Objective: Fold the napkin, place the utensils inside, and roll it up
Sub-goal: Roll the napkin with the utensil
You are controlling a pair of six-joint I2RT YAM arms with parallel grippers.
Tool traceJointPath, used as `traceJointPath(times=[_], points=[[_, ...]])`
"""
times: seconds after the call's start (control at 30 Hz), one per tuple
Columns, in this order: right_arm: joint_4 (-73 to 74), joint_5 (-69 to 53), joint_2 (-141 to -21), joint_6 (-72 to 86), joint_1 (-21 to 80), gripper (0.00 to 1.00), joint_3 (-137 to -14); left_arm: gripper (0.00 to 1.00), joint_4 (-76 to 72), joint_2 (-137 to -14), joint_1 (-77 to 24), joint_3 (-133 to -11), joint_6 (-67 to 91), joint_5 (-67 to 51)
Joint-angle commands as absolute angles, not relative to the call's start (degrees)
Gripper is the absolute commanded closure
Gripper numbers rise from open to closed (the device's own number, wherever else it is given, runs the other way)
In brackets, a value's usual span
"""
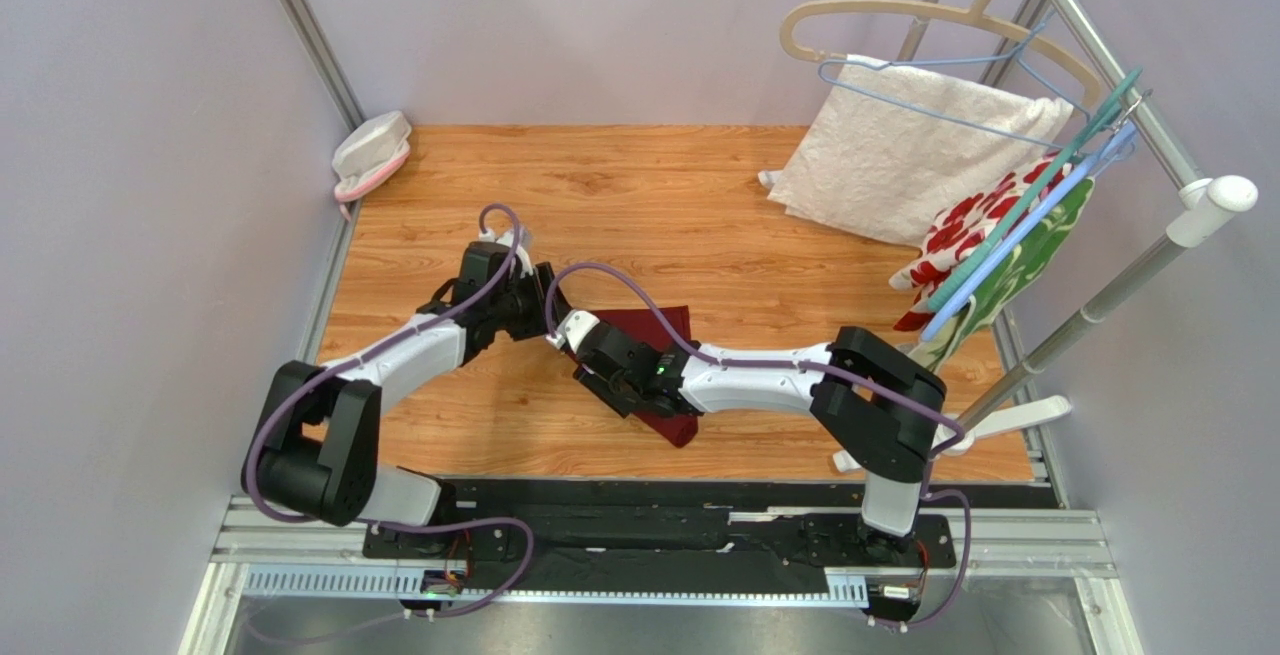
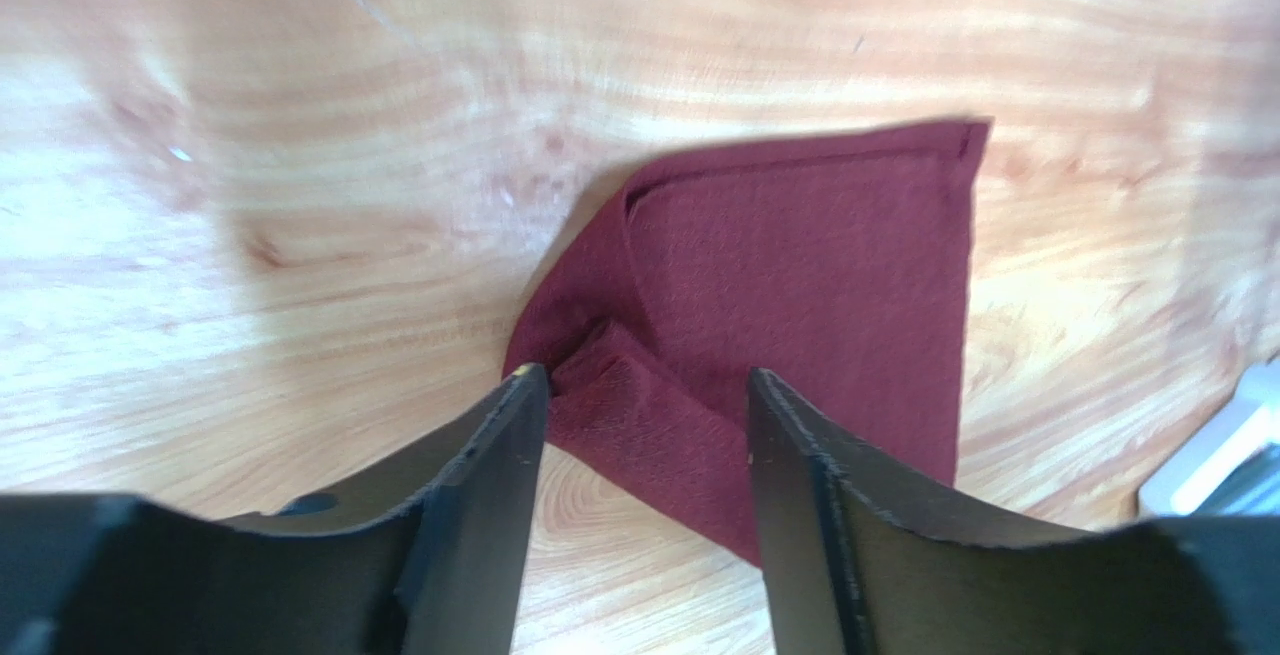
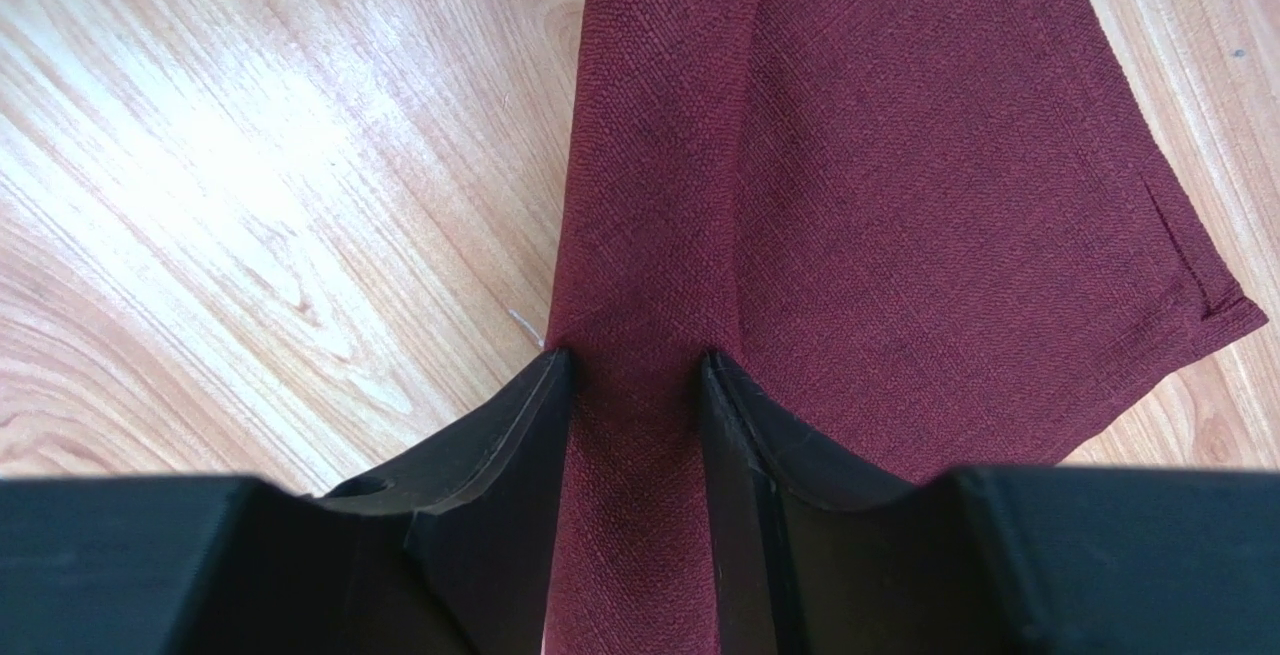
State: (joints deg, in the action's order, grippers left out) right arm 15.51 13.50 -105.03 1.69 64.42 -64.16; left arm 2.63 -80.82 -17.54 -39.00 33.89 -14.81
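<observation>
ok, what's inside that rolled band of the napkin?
Only maroon fabric shows. The napkin's rolled band is pinched in the right gripper. No utensils are visible in any view, and the fabric covers whatever is inside the roll.

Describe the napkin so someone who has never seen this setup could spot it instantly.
On the wooden table, look at its middle. The napkin lies there, partly rolled: plain dark red, unlike the white towel and the floral cloth at the far right.

A robot test cell: plain lilac wall panels (image 1: 150, 160) and aluminium posts (image 1: 305, 28) box in a wooden surface (image 1: 646, 183), a metal mounting rail (image 1: 1022, 547) along its near edge.
</observation>
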Motion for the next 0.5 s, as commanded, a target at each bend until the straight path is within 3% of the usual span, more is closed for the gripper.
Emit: traceJointPath(times=[0.0, 0.37, 0.47], points=[[17.3, 8.8, -110.3, 4.4, 64.5, 0.58, -60.9, 0.39, 5.9, -76.4, -17.5, -41.7, 31.8, -10.2], [16.8, 3.4, -114.2, 6.6, 63.0, 0.53, -59.0, 0.37, 5.8, -71.4, -15.5, -38.5, 31.6, -9.6], [16.5, 0.9, -114.3, 6.9, 61.4, 0.60, -58.4, 0.37, 4.7, -70.1, -15.2, -37.1, 31.9, -10.4]])
